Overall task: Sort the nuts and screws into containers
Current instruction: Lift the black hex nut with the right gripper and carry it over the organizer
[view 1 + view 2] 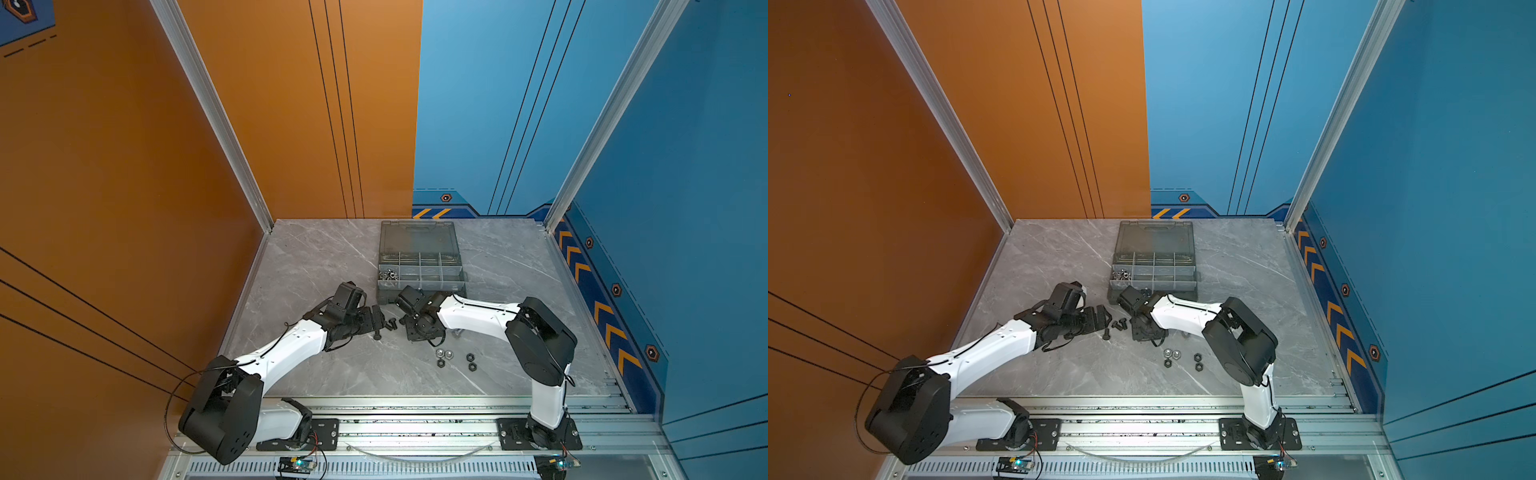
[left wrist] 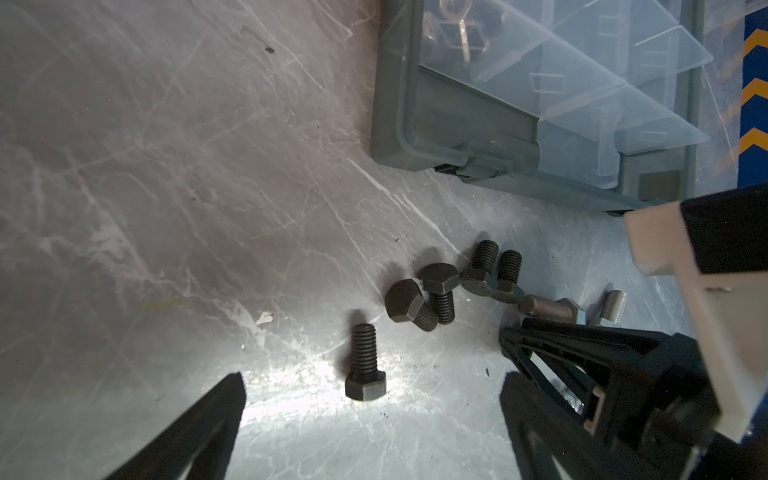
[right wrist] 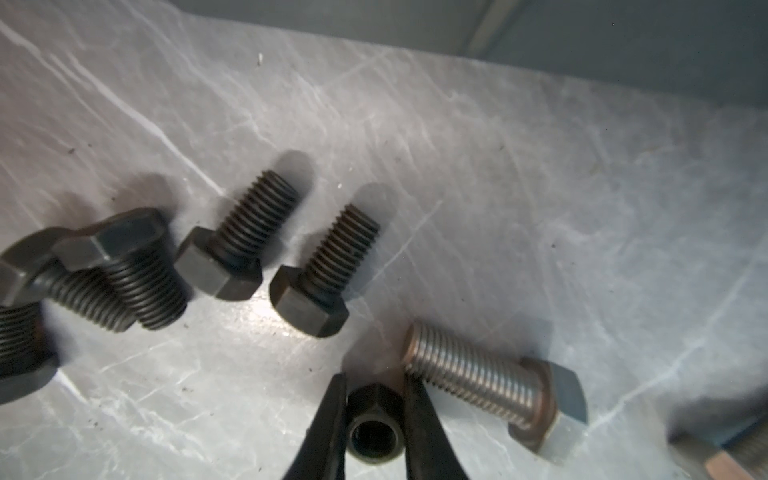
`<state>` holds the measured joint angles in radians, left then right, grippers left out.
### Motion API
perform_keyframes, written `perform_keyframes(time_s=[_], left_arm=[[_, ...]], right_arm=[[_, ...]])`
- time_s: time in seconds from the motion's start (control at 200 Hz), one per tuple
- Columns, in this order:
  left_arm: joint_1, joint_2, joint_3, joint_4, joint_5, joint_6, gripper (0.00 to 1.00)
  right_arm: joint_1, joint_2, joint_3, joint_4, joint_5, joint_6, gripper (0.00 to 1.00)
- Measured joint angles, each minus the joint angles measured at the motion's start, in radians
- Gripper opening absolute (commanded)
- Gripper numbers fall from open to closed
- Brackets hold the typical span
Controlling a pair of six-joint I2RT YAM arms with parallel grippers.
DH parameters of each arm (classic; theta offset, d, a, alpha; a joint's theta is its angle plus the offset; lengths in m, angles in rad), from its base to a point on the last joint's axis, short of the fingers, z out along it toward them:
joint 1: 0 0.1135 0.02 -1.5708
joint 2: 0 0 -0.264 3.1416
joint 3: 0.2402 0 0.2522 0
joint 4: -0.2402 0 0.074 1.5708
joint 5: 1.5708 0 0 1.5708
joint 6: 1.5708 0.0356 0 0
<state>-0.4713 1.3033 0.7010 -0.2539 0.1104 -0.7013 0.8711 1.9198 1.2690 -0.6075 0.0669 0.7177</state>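
Grey marble tabletop (image 1: 332, 270), beside the organiser case (image 1: 419, 288): the right gripper (image 3: 375, 380) pinches a black hex nut (image 3: 376, 428), bore toward its wrist camera. The left gripper (image 2: 372, 380), spread, straddles a flat-lying black bolt (image 2: 363, 361).

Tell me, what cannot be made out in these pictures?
The black nut between the right jaws: hidden under the right arm in both top views.
One silver bolt: cut off by the right wrist view's edge.
Contents of the case: too small in both top views, blurred behind the dividers in the left wrist view.
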Motion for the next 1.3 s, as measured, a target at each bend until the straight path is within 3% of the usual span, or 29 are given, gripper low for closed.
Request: perform_keyframes(time_s=[0.355, 0.626, 0.911, 1.302], left_arm=[[0.000, -0.006, 0.000, 0.000, 0.000, 0.000, 0.98], [0.000, -0.022, 0.000, 0.000, 0.000, 0.000, 0.98], [0.000, -0.023, 0.000, 0.000, 0.000, 0.000, 0.98], [0.000, -0.027, 0.000, -0.002, 0.000, 0.000, 0.98]], right_arm=[[-0.011, -0.077, 0.075, -0.019, -0.053, -0.155, 0.00], [-0.128, -0.098, 0.262, -0.022, -0.078, -0.261, 0.00], [-0.280, 0.106, 0.549, -0.015, -0.128, -0.303, 0.00], [-0.298, 0.341, 0.743, -0.063, -0.135, -0.304, 0.00]])
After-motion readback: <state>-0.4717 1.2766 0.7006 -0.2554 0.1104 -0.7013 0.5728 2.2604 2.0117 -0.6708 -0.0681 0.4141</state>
